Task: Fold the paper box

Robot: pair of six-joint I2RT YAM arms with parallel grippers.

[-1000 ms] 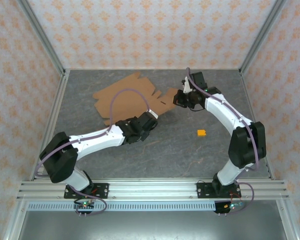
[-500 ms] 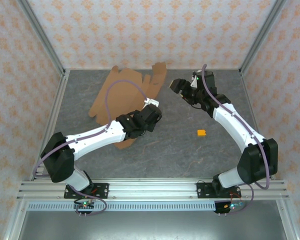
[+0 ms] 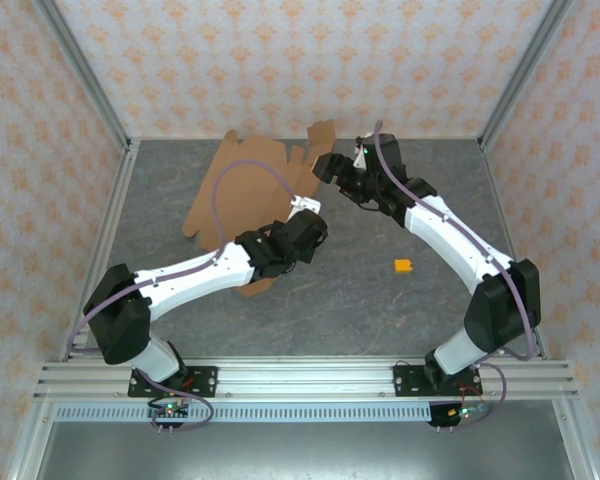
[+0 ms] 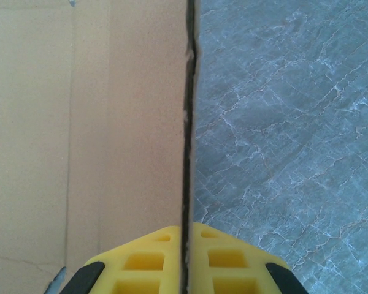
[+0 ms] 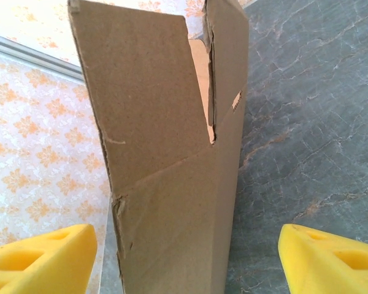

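Note:
The paper box (image 3: pixel 242 185) is a brown die-cut sheet at the back left, tilted up off the table with one flap (image 3: pixel 320 140) standing against the back wall. My left gripper (image 3: pixel 302 216) is shut on the sheet's near right edge. In the left wrist view its yellow fingers (image 4: pixel 147 257) pinch the thin cardboard edge (image 4: pixel 187 122), with my left gripper (image 4: pixel 185 231) closed tight around it. My right gripper (image 3: pixel 328 165) is open beside the raised flap. In the right wrist view the cardboard (image 5: pixel 165 184) stands between the wide-apart fingers (image 5: pixel 43 257) of my right gripper (image 5: pixel 187 263) without touching them.
A tiny orange block (image 3: pixel 403 266) lies on the grey table right of centre. The patterned back wall (image 3: pixel 300 60) and metal frame posts (image 3: pixel 85 80) close in behind the sheet. Bare table (image 3: pixel 360 300) lies in front between the arms.
The sheet was lifted higher and turned toward the back. My right gripper opened, let go of the flap, and has moved back toward it. The left grip has shut.

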